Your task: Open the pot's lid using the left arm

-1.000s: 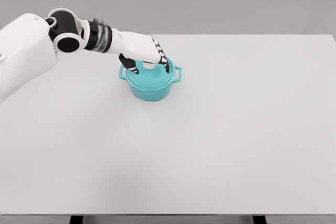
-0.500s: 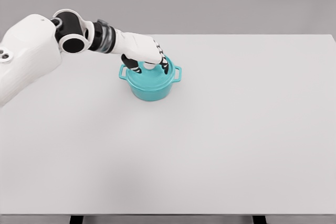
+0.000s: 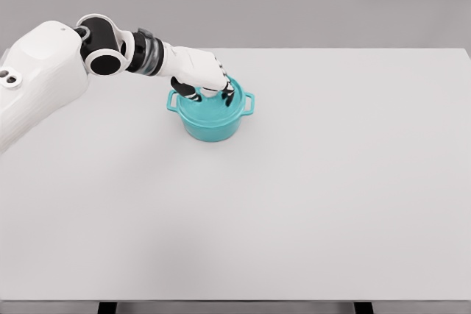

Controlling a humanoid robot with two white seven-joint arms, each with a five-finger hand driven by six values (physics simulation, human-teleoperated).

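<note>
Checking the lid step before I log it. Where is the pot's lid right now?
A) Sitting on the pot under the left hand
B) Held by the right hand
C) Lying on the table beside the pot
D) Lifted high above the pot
A: the lid sits on the teal pot, with the left hand on top of it.

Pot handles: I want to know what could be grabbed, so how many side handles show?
2. One handle sticks out on the teal pot's left, under the left hand; the other handle is on its right.
</note>
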